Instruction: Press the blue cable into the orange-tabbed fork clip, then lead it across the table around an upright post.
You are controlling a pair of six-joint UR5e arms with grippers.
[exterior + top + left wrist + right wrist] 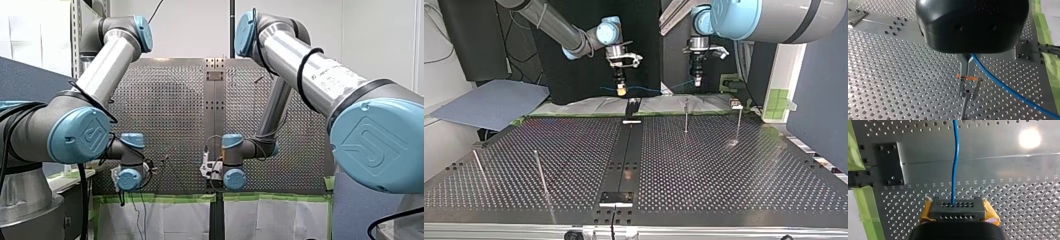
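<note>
One blue cable (955, 170) spans left end effector (697, 82) to right end effector (621, 91).

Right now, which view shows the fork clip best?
The left wrist view: the clip stands just ahead of my left gripper, orange tabs plain, the cable passing beside it, not in it. The top view shows thin uprights too small to tell. The front and right wrist views do not show it.

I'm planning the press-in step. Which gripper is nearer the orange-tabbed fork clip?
Left. My left gripper hangs just above the fork clip, gripping the blue cable; my right gripper holds the cable well off to the side.
</note>
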